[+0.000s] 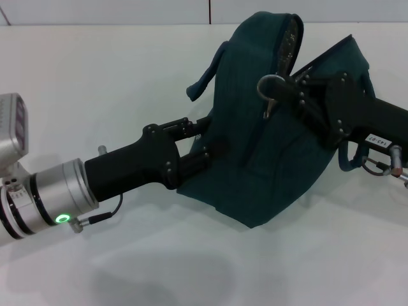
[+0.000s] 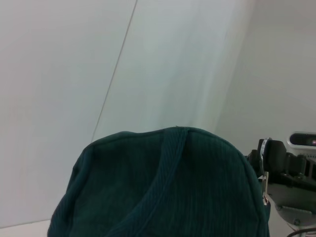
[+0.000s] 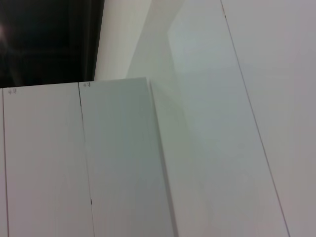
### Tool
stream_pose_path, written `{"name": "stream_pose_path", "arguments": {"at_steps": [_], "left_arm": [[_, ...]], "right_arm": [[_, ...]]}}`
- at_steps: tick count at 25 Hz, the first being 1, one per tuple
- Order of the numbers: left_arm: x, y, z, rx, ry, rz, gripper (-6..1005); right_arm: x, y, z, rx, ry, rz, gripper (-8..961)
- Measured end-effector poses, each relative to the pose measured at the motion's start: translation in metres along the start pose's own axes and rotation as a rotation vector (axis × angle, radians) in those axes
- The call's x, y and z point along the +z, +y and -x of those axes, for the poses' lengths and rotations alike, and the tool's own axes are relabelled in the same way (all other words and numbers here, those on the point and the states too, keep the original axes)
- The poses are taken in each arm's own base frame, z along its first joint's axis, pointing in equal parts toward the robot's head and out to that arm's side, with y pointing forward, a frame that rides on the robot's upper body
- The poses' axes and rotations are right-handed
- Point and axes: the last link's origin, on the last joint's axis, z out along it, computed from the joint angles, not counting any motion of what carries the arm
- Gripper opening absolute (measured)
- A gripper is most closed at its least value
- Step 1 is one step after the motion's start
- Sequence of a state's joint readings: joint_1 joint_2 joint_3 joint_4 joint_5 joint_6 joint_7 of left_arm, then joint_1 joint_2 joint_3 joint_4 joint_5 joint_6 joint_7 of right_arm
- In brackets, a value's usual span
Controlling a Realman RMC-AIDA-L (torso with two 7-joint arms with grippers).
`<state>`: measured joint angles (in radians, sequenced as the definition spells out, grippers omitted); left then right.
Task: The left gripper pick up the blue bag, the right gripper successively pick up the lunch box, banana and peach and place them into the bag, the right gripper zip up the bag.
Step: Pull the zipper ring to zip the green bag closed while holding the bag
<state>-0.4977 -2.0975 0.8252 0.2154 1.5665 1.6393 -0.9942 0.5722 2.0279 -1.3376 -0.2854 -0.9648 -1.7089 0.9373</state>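
Observation:
The blue bag (image 1: 268, 159) is lifted and tilted over the white table; in the left wrist view its ribbed top (image 2: 163, 192) fills the lower part. My left gripper (image 1: 203, 145) comes in from the left and is still wide open, closing at the bag's side. From the right, my right gripper (image 1: 294, 89) is shut on the zipper's metal pull ring (image 1: 270, 85) near the bag's mouth (image 1: 290, 39), where silver lining shows. That gripper (image 2: 276, 163) also shows beside the bag in the left wrist view. The lunch box, banana and peach are out of view.
A bag handle (image 1: 205, 71) sticks out on the bag's far left side. The white table (image 1: 95, 83) runs to a wall at the back. The right wrist view shows white wall panels (image 3: 118, 158) and a dark area at the top left.

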Motion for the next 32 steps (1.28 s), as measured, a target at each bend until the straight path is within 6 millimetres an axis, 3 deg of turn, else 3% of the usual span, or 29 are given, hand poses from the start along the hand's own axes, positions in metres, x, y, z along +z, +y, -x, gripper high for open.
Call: {"name": "stream_pose_path", "arguments": {"at_steps": [9,17,32], "left_arm": [[-0.001,0.002,0.002,0.021,-0.018,0.017,298],[0.0,0.004,0.004,0.025,-0.037,0.035,152],[0.003,0.008,0.009,0.027,-0.088,0.08,70]], "right_arm": [[0.0,0.0,0.002,-0.001,-0.014,-0.003,17],[-0.001,0.0,0.003,0.002,-0.024,-0.005,17],[-0.004,-0.003,0.017,0.037,-0.123,-0.033,17]]}}
